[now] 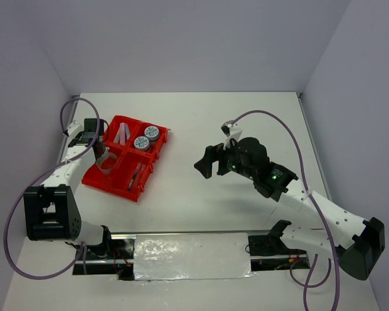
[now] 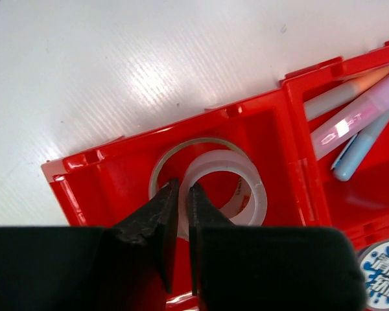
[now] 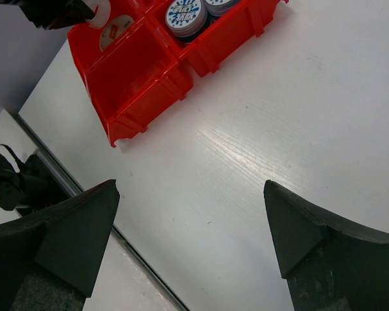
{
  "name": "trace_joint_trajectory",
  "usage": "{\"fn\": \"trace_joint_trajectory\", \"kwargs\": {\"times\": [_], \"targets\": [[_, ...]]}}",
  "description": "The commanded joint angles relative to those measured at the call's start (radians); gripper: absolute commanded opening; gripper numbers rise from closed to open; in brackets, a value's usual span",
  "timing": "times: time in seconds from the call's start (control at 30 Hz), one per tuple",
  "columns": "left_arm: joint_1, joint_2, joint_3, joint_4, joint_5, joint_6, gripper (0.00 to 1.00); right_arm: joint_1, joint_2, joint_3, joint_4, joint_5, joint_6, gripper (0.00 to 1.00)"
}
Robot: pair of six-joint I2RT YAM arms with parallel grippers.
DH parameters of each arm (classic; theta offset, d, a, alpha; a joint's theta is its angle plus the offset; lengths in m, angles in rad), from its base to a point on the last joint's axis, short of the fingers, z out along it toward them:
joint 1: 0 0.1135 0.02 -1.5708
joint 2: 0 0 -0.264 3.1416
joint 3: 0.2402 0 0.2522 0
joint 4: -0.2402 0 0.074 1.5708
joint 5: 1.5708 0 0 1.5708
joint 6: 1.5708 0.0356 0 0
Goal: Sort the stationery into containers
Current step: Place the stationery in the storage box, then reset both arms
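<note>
Over the near-left compartment of the hard red plastic tray (image 2: 104, 175) we see the left hand (image 2: 183, 188) clenched on the wall of a glossy translucent tape ring (image 2: 246, 188), with a second thin ring (image 2: 157, 170) under it. Pens (image 1: 137, 173) lie in the next bin. The right hand (image 3: 191, 188) gapes with nothing in it over the white surface (image 3: 279, 97). Farther back, pastel sticks (image 2: 356, 110) and round blue-white lidded tubs (image 3: 187, 14) are binned. We spot nothing loose outside, so the sorting looks nearly done, with only this ring to let go.

From high behind, the top camera takes in the whole white table (image 1: 201, 123). The left wrist camera peers close into the bright red four-compartment plastic tray (image 1: 117, 186); the right's sees it from farther off.
</note>
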Motion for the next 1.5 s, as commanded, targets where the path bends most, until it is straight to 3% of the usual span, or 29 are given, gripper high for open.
{"fn": "trace_joint_trajectory", "kwargs": {"times": [0.0, 0.23, 0.47, 0.63, 0.77, 0.8, 0.83, 1.0, 1.1, 1.23, 1.37, 1.47], "targets": [[0.004, 0.005, 0.018, 0.067, 0.003, 0.021, 0.22, -0.001, -0.011, -0.007, 0.062, -0.015, -0.019, 1.00], [0.002, 0.031, 0.012, 0.089, -0.002, 0.029, 0.33, -0.003, -0.015, -0.010, 0.055, -0.013, -0.017, 1.00], [0.002, 0.016, -0.012, 0.101, 0.044, 0.032, 0.57, -0.003, -0.003, -0.001, 0.055, -0.015, -0.017, 1.00], [-0.025, -0.085, -0.015, 0.091, 0.109, 0.050, 0.68, -0.001, 0.003, 0.008, 0.055, -0.018, -0.013, 1.00], [-0.114, -0.192, 0.053, -0.027, 0.075, 0.072, 0.86, 0.000, -0.035, 0.016, 0.036, 0.007, -0.001, 1.00], [-0.145, -0.212, 0.067, -0.044, 0.069, 0.081, 0.96, -0.001, -0.050, 0.018, 0.025, 0.020, 0.001, 1.00], [-0.162, -0.231, 0.080, -0.060, 0.066, 0.108, 0.99, -0.001, -0.081, 0.024, -0.001, 0.036, -0.002, 1.00], [-0.243, -0.317, 0.190, -0.170, 0.152, 0.285, 0.99, 0.000, -0.190, 0.106, -0.229, 0.319, -0.030, 1.00], [-0.287, -0.379, 0.215, -0.222, 0.135, 0.351, 0.99, 0.000, -0.245, 0.163, -0.351, 0.453, -0.036, 1.00], [-0.289, -0.540, 0.096, -0.210, 0.100, 0.411, 0.99, 0.000, -0.325, 0.263, -0.525, 0.618, -0.033, 1.00], [-0.289, -0.778, -0.053, -0.158, 0.110, 0.403, 0.99, 0.000, -0.412, 0.315, -0.630, 0.663, -0.051, 1.00], [-0.289, -0.843, -0.089, -0.146, 0.121, 0.403, 0.99, 0.002, -0.442, 0.323, -0.678, 0.683, -0.045, 1.00]]}}
